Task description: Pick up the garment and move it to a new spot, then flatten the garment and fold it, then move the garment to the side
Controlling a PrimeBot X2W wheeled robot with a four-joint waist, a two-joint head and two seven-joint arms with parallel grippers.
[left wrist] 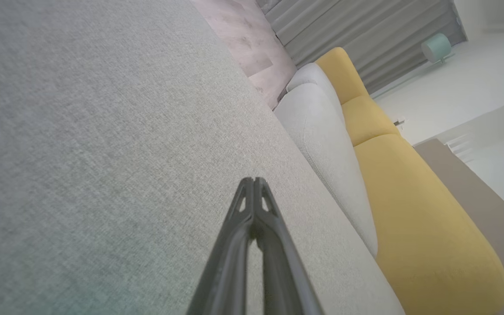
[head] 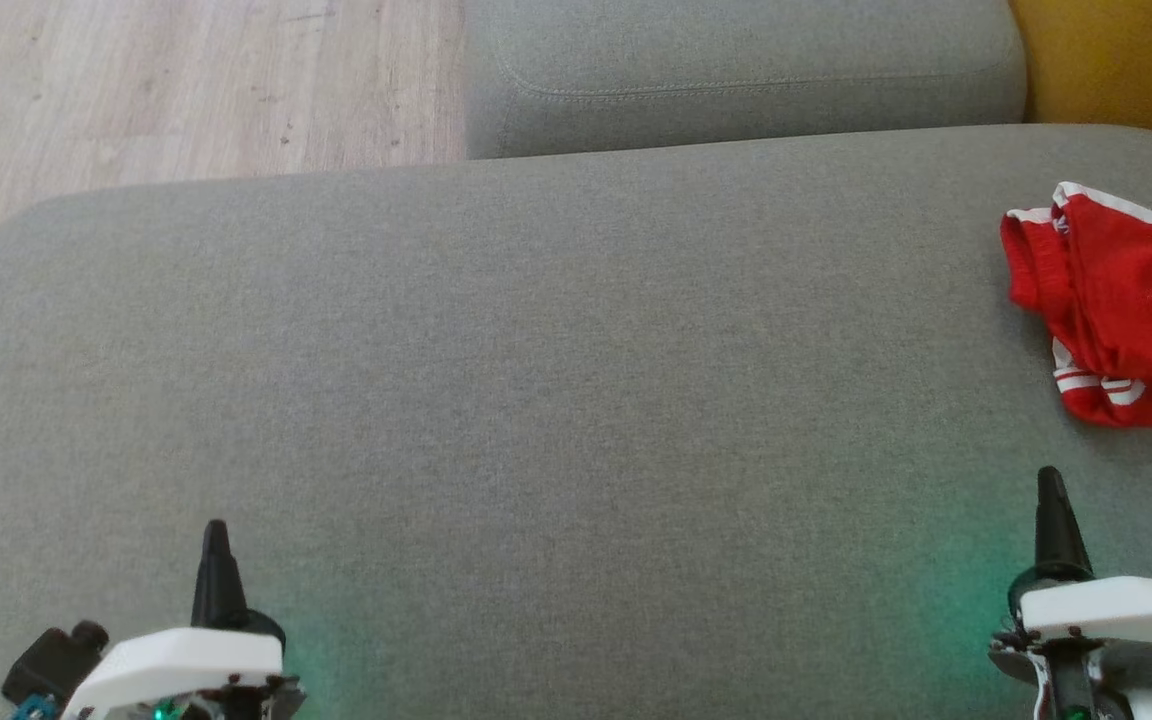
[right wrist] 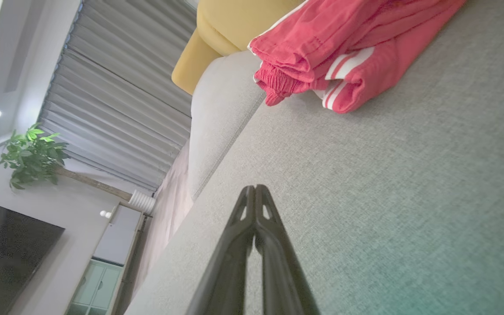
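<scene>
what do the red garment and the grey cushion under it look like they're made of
Red garment: soft, matte cloth, probably cotton or a sporty synthetic; it lies in limp folds, with a gathered waistband.
Grey cushion: matte woven upholstery fabric; a fine flecked weave shows. Its filling is unseen.

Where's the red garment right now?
In the head view the red garment lies at the right edge of the grey cushion, just ahead of the right gripper and apart from it.
</scene>
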